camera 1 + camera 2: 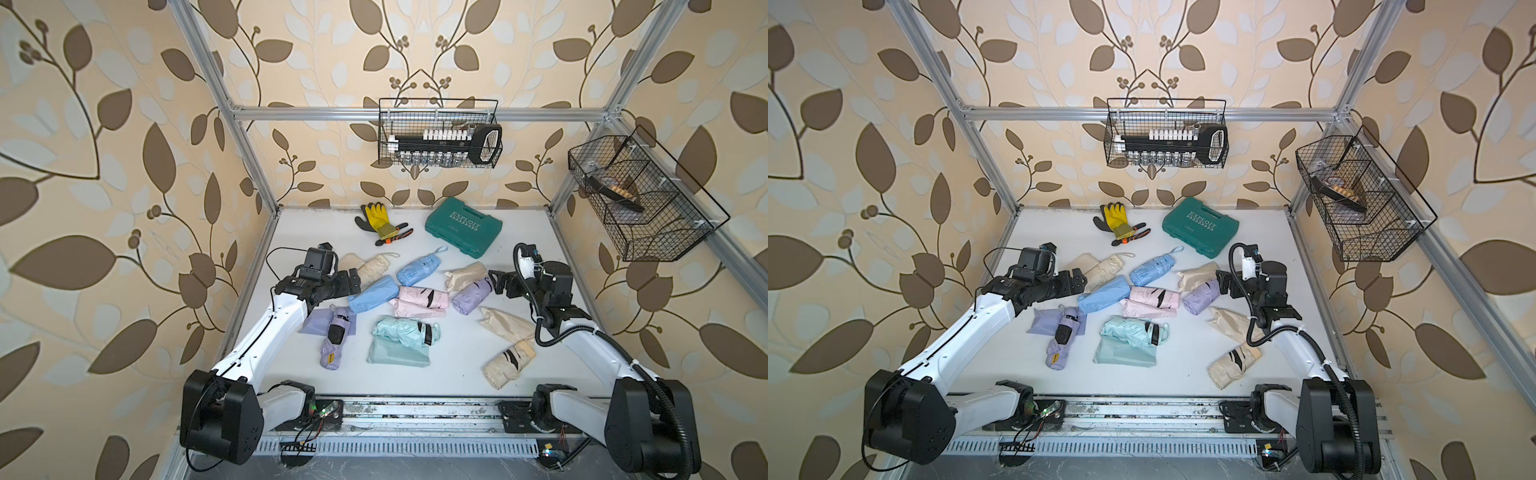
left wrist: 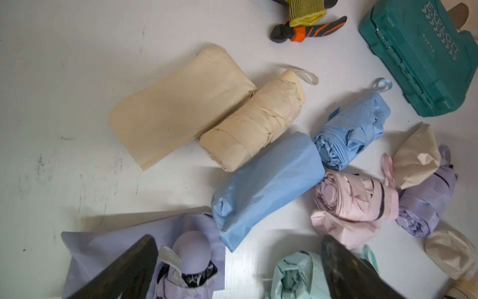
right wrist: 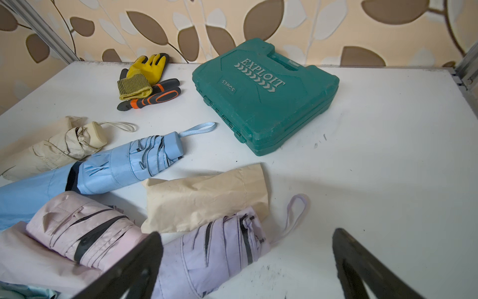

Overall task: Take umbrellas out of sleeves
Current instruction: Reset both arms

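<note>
hovering with its jaws spread wide and nothing between them, the left tool (image 1: 354,282) is just beside the near end of the smooth pale-blue fabric sleeve (image 1: 374,293). the sleeve lies on the white worktop (image 1: 457,374), its long axis running from that tool slantwise toward the far right. it looks plump, but whether an umbrella is inside cannot be told. the left arm is clearly the nearer. the right tool (image 1: 496,283), equally wide and empty, is beside a crinkled lilac folded umbrella (image 1: 473,296). crowding the sleeve are a crinkled blue umbrella (image 1: 419,270) at its far end, a beige wrapped umbrella (image 1: 374,268) alongside, and a pink folded umbrella (image 1: 424,297) against its far corner.
</note>
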`<state>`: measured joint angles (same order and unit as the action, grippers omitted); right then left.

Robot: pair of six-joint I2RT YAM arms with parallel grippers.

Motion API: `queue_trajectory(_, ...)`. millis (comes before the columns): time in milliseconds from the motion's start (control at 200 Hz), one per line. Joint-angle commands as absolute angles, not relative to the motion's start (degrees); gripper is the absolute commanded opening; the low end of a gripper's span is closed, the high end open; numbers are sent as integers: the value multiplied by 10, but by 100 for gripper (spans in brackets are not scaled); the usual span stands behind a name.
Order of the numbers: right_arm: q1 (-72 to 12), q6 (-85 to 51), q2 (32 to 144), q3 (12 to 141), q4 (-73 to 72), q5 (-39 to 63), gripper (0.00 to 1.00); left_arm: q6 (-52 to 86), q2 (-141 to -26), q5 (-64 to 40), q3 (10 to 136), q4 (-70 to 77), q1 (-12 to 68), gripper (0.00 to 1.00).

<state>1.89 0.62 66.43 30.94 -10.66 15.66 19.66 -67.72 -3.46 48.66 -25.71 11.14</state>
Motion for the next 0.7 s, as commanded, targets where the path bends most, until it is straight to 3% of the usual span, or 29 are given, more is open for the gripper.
queue_trajectory(0,10,46,676,309,-121,161,99,185,-667,13,457,-129,105,99)
queue_trajectory(135,5,66,692,303,-126,154,99,145,-672,25,434,-49,107,99)
queue_trajectory(325,2,76,714,286,-147,145,99,61,-691,91,428,-43,106,99)
queue_trajectory(695,14,76,788,284,-233,142,99,-35,-722,131,295,149,102,99)
